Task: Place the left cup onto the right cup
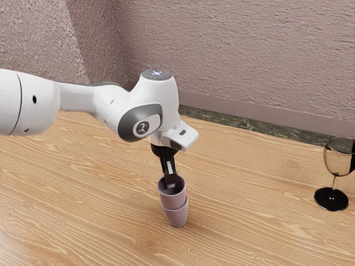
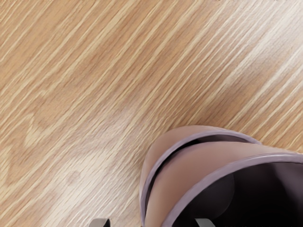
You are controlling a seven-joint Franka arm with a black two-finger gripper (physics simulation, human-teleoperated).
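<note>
Fingertips (image 2: 100, 222) of the black two-finger gripper (image 1: 170, 178) are standing clearly apart in the wrist view, one outside the stacked cups and the other down inside the top cup's dark hollow. The wall between them is not being pinched: the grip is released, and the fingers are only straddling the rim.

Directly under those fingers, the upper mauve plastic cup (image 1: 176, 198) is sitting nested in the lower mauve plastic cup (image 1: 178, 217). Both are small, handleless, tapered tumblers, wider at the mouth than at the foot, with a smooth matte skin and a thin, paler lilac rim. The upper cup is standing upright and riding high, so that most of its body is showing above the lower one's lip. In the wrist view a narrow dark gap is curving between the two rims, and the inside of the upper cup is looking much darker than its pinkish outer wall.

The lower cup is resting upright on the light wooden table (image 1: 266, 183), below the fingers. The white robot arm (image 1: 83, 100) is reaching down to the stack from above. Well apart from the fingers, toward the exterior view's right, a clear stemmed wine glass (image 1: 338, 160) with a dark foot is standing on the same table.
</note>
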